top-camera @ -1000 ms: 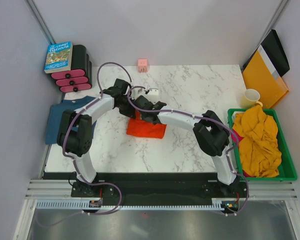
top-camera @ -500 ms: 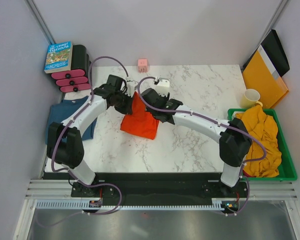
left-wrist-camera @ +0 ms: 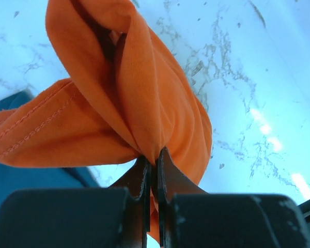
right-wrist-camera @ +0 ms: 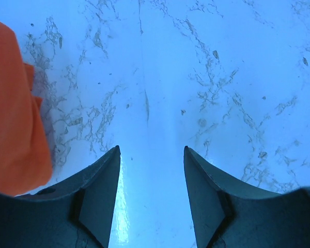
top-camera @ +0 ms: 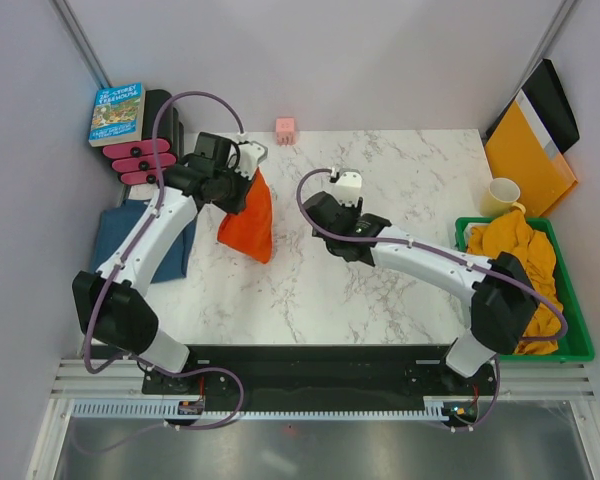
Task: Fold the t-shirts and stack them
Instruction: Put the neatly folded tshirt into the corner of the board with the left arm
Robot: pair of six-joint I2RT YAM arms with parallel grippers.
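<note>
My left gripper (top-camera: 246,172) (left-wrist-camera: 154,155) is shut on a bunch of the orange-red t-shirt (top-camera: 248,222) (left-wrist-camera: 119,93), which hangs from it, lifted above the marble table left of centre. A dark teal-blue t-shirt (top-camera: 113,243) (left-wrist-camera: 20,178) lies flat at the table's left edge, partly under the left arm. My right gripper (top-camera: 320,212) (right-wrist-camera: 151,150) stands open over bare marble, a little to the right of the hanging shirt, whose edge (right-wrist-camera: 13,113) shows at the left of the right wrist view. Mustard-yellow t-shirts (top-camera: 520,280) lie crumpled in the green bin.
The green bin (top-camera: 577,345) stands at the right edge. Behind it are a cream mug (top-camera: 502,193) and a stiff yellow-orange folder (top-camera: 528,160). A book (top-camera: 117,112) on black-and-pink drawers (top-camera: 145,160) sits back left; a pink cube (top-camera: 285,129) is at the back.
The left gripper has lifted the orange-red shirt off the table and carried it left and back. The right gripper rose and drew away to the right.
</note>
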